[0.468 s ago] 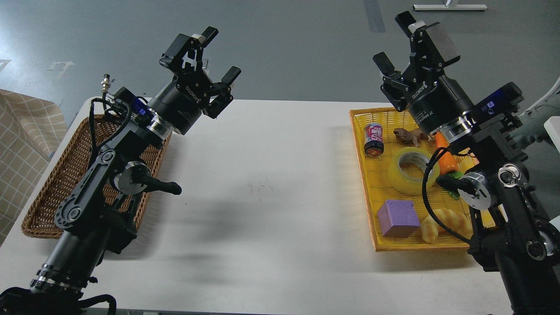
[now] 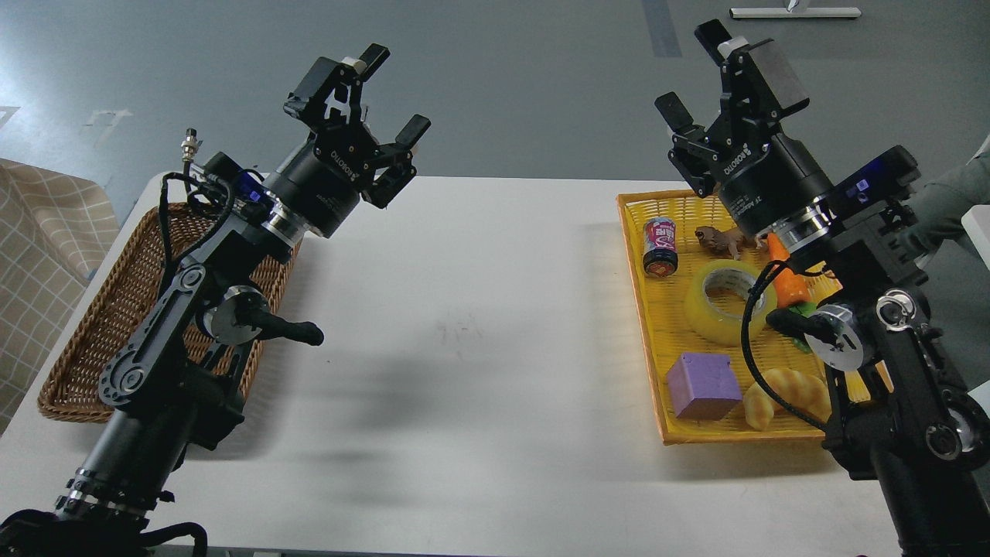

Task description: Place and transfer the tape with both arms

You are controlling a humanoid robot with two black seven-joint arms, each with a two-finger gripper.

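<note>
Tape (image 2: 725, 300) lies flat, core up, in the yellow tray (image 2: 653, 363) on the right side of the white table (image 2: 479, 348). Untouched, nothing gripping it. Around it in the tray: soda can (image 2: 660, 246) to its upper left, brown animal toy (image 2: 719, 240) just behind, carrot toy (image 2: 787, 285) touching or just beside its right edge, purple block (image 2: 702, 385) and croissant toy (image 2: 781, 394) nearer the camera. A black cable from the right arm crosses in front of the roll's right side.

Right gripper (image 2: 700, 77) raised well above the tray, fingers spread wide, holding nothing. Likely a start pose before reaching down, since the tape sits on its side of the table.

Left gripper (image 2: 387, 93) also raised, fingers wide apart, empty. It is held up to the right of and beyond the wicker basket (image 2: 93, 340) at the table's left end, probably the drop-off after a handover. Task looks not yet begun.
</note>
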